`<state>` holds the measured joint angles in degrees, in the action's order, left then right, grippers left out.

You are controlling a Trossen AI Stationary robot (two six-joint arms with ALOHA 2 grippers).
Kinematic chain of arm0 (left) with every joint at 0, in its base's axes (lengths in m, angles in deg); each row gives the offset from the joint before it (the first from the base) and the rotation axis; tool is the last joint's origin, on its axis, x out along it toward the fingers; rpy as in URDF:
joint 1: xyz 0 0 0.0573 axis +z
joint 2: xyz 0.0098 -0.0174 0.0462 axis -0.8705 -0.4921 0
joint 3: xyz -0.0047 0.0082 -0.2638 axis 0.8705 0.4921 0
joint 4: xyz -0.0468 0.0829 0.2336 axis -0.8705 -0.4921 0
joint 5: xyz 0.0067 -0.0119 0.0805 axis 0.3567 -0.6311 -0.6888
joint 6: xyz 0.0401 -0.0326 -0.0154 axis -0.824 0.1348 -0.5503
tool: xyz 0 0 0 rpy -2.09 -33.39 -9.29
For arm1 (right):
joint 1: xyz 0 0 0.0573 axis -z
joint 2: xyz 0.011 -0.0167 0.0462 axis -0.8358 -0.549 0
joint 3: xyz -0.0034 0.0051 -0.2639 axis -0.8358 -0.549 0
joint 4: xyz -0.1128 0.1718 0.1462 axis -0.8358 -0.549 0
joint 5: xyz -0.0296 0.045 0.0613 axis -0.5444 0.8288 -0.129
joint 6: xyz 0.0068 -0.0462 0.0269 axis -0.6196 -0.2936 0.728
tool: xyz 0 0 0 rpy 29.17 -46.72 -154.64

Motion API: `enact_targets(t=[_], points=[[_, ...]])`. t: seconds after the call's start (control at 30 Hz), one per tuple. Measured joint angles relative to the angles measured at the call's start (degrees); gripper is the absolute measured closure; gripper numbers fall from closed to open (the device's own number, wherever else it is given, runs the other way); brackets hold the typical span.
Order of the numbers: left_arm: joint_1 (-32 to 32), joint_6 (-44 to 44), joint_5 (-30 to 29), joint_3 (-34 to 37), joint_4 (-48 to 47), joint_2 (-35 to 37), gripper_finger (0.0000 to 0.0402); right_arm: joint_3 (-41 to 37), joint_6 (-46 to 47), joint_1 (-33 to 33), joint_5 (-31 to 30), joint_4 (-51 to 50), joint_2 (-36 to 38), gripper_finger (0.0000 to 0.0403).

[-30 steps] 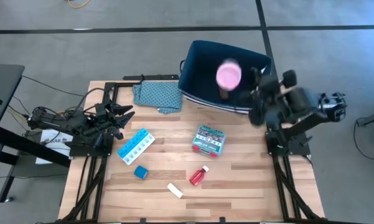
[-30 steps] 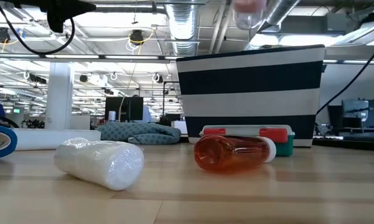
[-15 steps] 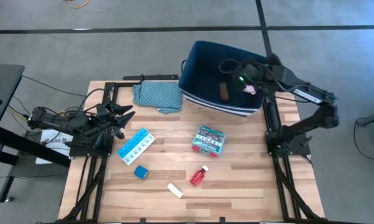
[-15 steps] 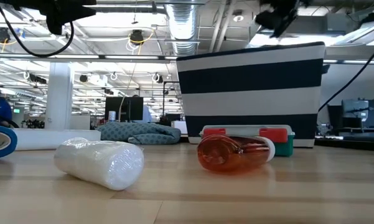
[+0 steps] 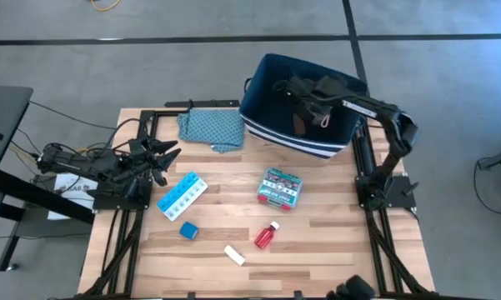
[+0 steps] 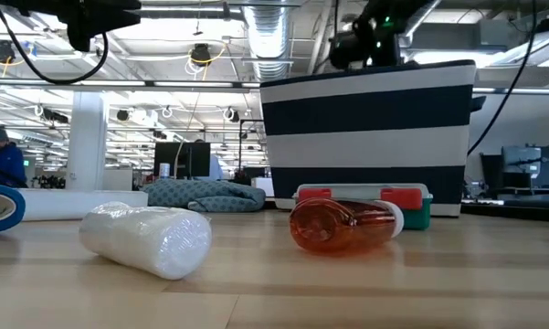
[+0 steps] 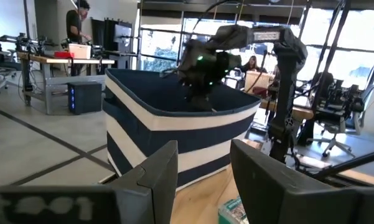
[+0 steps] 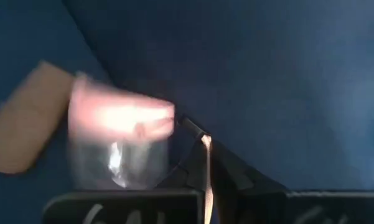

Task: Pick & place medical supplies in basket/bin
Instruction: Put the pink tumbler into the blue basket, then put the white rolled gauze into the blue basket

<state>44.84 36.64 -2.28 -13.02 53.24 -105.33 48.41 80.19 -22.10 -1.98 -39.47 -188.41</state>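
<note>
My right gripper (image 5: 317, 107) reaches down inside the navy striped bin (image 5: 263, 71), shut by the pink roll (image 8: 121, 134), which shows blurred just above the bin's floor. The brown oblong (image 5: 300, 123) lies on that floor. The blue-white pill organizer (image 5: 182, 195), teal-red flat box (image 5: 280, 187), red white-capped bottle (image 5: 266, 236), blue cube (image 5: 188, 231) and white tube (image 5: 234, 255) lie flat on the table. My left gripper (image 5: 154, 158) waits open and empty at the table's left edge. My right gripper comes from above, pointing down into the bin. A thin pale strip (image 8: 206, 163) sits pinched between its two shut fingers, at the side of the pink roll's clear wrap. The roll hangs beside the fingertips, clear of the bin's floor. Blur hides the exact hold.
A teal patterned folded cloth (image 5: 212, 127) lies at the far edge, left of the bin. The bin's walls (image 6: 365, 137) stand tall around my right gripper. People and desks show in the room behind the table.
My right gripper has carried the pink roll from high above the bin's right side down into the bin and toward the table's left. The arm has stretched out over the bin. The items on the table have stayed put.
</note>
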Motion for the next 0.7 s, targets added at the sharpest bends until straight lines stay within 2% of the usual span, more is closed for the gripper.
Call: enact_targets(t=[0.13,0.33,0.57,0.7], points=[[0.0,0.35,-0.02,0.0,-2.9,0.0,0.0264,0.0,-0.16,1.2,0.63,-1.14,-3.46,0.0379],[0.02,4.3,-0.02,0.0,-5.93,0.0,0.0264,0.0,-2.61,2.06,1.42,-2.76,-5.41,0.0328],[0.02,7.85,-0.02,0.0,-6.65,0.0,0.0264,1.14,-4.02,1.15,1.33,-5.03,-2.14,0.0277],[0.02,10.42,0.0,0.0,-11.73,0.02,0.0264,3.32,-3.98,-0.86,1.36,-5.57,1.59,0.0263]])
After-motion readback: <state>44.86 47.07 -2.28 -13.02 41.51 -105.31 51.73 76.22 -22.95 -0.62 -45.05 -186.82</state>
